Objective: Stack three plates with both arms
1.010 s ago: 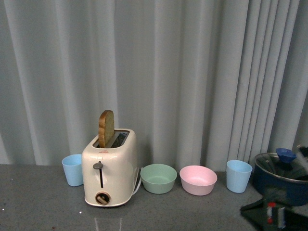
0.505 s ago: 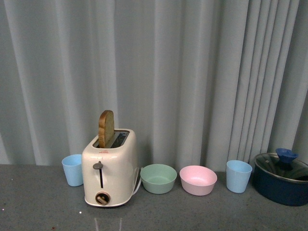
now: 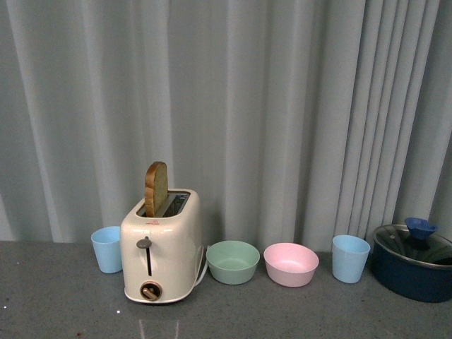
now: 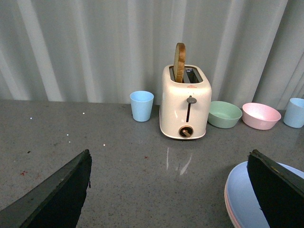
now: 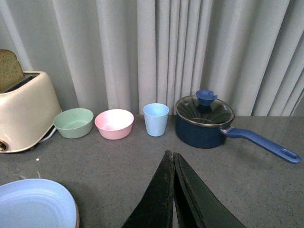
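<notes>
Beside closed right gripper (image 5: pixel 173 190), blue plate (image 5: pixel 35 204), apart

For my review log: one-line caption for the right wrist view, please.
Shut right gripper above the counter; blue plate nearby, bowls, cup and pot behind.

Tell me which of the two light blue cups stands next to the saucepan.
The blue cup right of the pink bowl; it stands beside the dark blue lidded saucepan. The other blue cup stands on the toaster's far side.
</notes>
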`<state>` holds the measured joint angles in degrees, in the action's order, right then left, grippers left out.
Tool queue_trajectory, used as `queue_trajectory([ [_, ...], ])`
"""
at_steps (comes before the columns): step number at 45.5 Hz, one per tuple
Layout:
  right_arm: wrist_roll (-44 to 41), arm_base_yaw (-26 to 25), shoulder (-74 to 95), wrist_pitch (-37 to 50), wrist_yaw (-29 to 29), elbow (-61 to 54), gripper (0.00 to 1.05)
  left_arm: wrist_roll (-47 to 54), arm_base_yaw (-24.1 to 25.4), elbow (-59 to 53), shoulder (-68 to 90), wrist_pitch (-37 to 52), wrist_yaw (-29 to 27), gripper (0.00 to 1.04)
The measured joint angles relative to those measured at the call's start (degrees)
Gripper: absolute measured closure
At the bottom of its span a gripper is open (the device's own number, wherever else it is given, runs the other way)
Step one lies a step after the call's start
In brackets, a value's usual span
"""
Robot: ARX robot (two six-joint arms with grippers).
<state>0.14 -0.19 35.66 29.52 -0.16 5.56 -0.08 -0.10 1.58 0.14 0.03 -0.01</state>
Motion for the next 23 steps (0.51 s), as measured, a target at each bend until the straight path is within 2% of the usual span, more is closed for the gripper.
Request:
queue_trajectory([
  [18, 0.0, 0.0, -11.0, -7.3, 0.1, -3.5, 1.02, 0.0, 0.0, 0.0, 0.0, 0.0, 0.0, 0.07],
  [23, 0.0, 0.0, -12.9, -6.9, 0.1, -5.2, 1.02, 0.0, 0.0, 0.0, 0.0, 0.0, 0.0, 0.07],
])
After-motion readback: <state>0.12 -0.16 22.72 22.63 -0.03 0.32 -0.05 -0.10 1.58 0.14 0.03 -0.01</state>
